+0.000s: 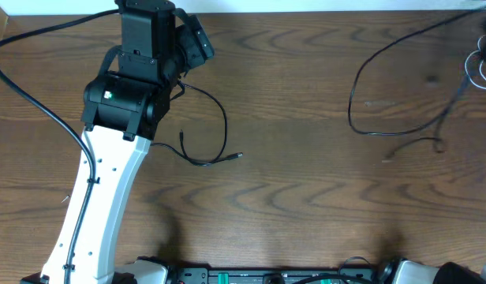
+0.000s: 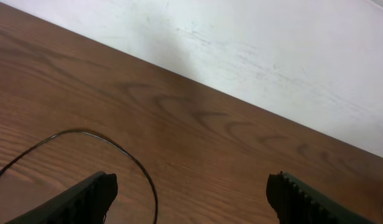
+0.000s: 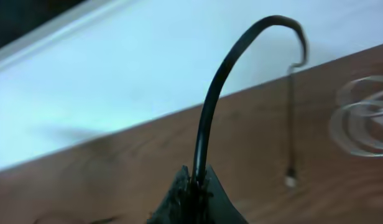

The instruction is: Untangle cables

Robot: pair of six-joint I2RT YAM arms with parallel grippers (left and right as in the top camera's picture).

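Left wrist view: the left gripper (image 2: 191, 202) is spread wide and empty over the wooden table (image 2: 229, 143), with a short black cable (image 2: 132, 158) curving past one finger. The right gripper (image 3: 193, 185) is pressed together, pinching a thicker black cable (image 3: 207, 106) (a white cable coil (image 3: 365, 115) lies nearby). Overhead, a long black cable loop (image 1: 350, 102) hangs from the right gripper at the far right.

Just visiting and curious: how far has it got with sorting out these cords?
Looks done: one short black cable lies alone, left gripper open above it. In hand: right gripper is shut on a black cable. Left: the white coil at far right.
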